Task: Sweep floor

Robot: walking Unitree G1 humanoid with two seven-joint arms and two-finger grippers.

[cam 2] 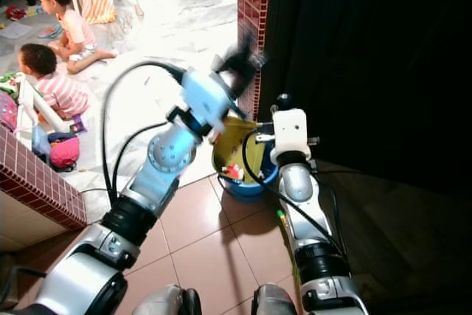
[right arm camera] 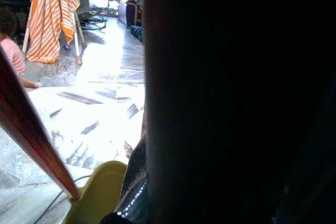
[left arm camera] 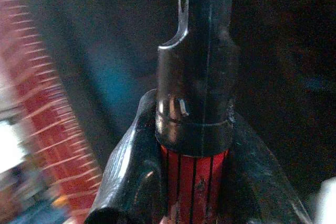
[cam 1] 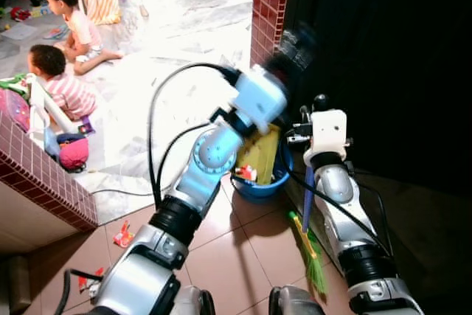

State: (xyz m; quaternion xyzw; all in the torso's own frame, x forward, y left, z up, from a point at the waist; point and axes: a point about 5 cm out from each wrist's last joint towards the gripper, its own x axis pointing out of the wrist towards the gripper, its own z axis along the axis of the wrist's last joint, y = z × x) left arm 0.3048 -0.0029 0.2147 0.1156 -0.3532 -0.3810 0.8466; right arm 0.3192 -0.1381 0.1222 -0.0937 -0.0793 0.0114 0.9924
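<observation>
The left gripper's (cam 1: 295, 46) fingers (left arm camera: 131, 171) clench a red-and-black striped handle (left arm camera: 195, 182), raised beside the brick pillar (cam 1: 269, 5). The right gripper (cam 1: 318, 101) holds up near the broom (cam 1: 308, 245); whether it grips cannot be told. The broom's blue stick and green bristles rest on the tiled floor (cam 1: 221, 256), beside a blue basin (cam 1: 262, 186) under a yellow dustpan (cam 1: 259, 153).

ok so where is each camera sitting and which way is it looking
Left eye view: on the head, looking forward and down at the blue basin, yellow dustpan and broom; both silver arms show.
Right eye view: same head, same scene.
Left wrist view: looks along the left pincer, shut on a red handle with a black cap.
Right wrist view: looks past a dark shape toward the bright floor and striped cloth.
The eye views and the right wrist view share the dustpan.
</observation>
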